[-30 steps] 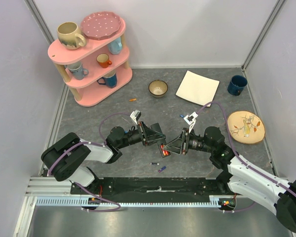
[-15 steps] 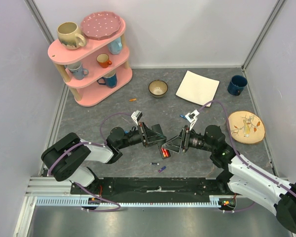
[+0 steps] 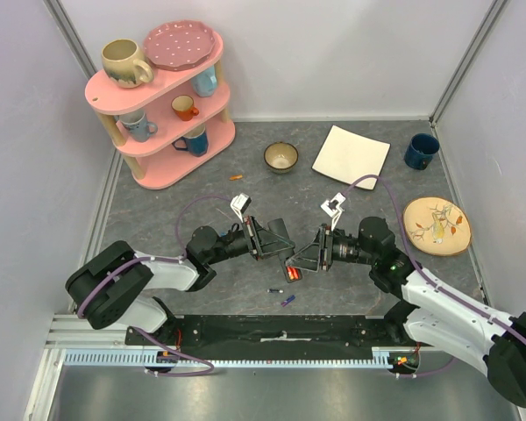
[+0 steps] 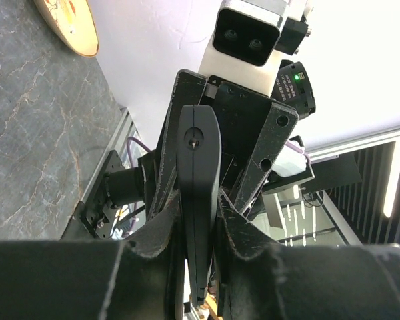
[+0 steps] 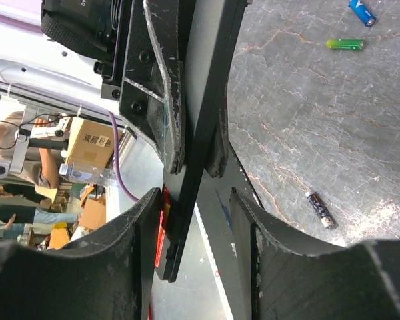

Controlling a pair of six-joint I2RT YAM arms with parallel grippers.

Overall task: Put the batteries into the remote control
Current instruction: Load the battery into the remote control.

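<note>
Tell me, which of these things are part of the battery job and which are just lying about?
In the job: remote control, clamped in the left gripper; red battery at its end; loose batteries.
Lying about: pink mug shelf, small bowl, white square plate, blue mug, painted plate.

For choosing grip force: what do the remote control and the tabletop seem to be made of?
The remote control is probably hard plastic: black, smooth, with a soft sheen; its rounded moulded end catches light. The tabletop is grey with pale marble-like veins and matte; stone, laminate or a printed mat, I cannot tell which.
</note>
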